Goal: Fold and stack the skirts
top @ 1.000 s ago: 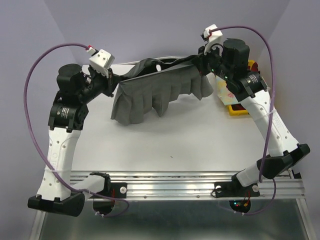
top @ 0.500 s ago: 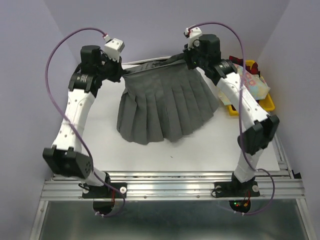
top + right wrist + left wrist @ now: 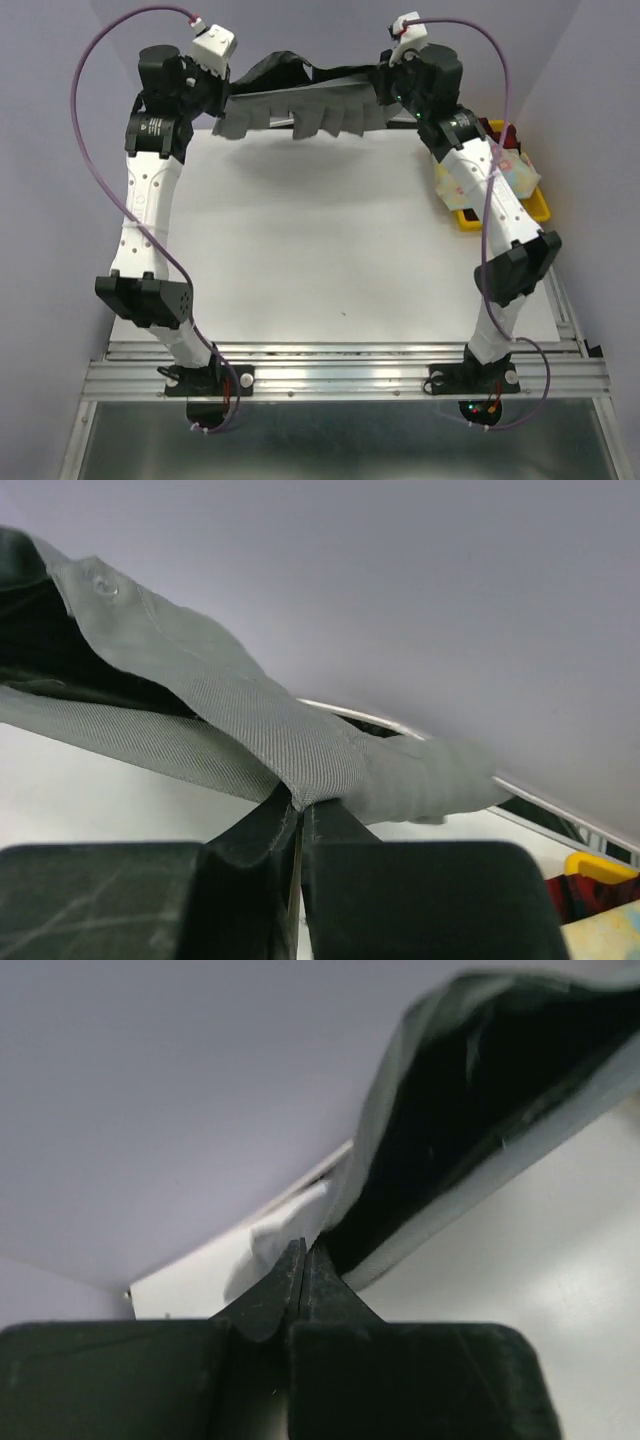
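The grey pleated skirt (image 3: 300, 100) hangs stretched in the air at the far edge of the white table (image 3: 320, 250), its pleated hem dangling above the surface. My left gripper (image 3: 228, 92) is shut on the skirt's left waistband end (image 3: 400, 1160), and my right gripper (image 3: 380, 85) is shut on its right waistband end (image 3: 250, 720). A pastel floral skirt (image 3: 490, 170) and a bit of the red plaid skirt (image 3: 500, 128) lie in the yellow tray (image 3: 535, 208) at the right.
Lilac walls close in the back and both sides. Along the near edge runs a metal rail (image 3: 340, 375) with the arm bases on it. The yellow tray also shows in the right wrist view (image 3: 600, 868).
Both arms have swung the grey skirt backward. It billowed in the air over the table half a second ago; now it is swung back and pulled taut at the back wall.
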Action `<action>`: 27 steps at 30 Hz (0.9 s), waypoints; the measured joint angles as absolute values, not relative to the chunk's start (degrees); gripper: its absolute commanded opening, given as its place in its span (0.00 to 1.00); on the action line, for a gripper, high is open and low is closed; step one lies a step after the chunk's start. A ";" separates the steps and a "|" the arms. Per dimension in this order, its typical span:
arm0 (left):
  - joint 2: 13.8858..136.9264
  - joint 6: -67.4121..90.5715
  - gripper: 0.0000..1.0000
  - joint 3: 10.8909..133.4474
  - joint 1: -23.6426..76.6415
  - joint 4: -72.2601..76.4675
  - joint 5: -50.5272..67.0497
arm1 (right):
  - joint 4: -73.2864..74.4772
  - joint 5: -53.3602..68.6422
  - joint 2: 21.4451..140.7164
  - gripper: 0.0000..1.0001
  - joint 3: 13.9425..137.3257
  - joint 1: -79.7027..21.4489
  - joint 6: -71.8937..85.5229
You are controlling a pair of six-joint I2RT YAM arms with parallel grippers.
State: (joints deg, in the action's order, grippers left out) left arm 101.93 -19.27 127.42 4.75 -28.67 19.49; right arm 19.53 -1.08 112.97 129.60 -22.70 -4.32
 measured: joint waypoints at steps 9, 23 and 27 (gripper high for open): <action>70.24 -33.17 0.19 72.23 5.15 -16.23 25.21 | 12.60 13.10 95.66 0.09 92.16 -22.83 -9.37; 54.52 -53.19 0.75 45.56 16.88 -41.04 23.09 | 40.49 18.39 91.59 0.98 64.36 -22.76 -23.57; 52.10 -51.05 0.70 47.94 16.88 -41.39 23.07 | 44.75 24.40 83.64 0.73 68.60 -23.49 -23.83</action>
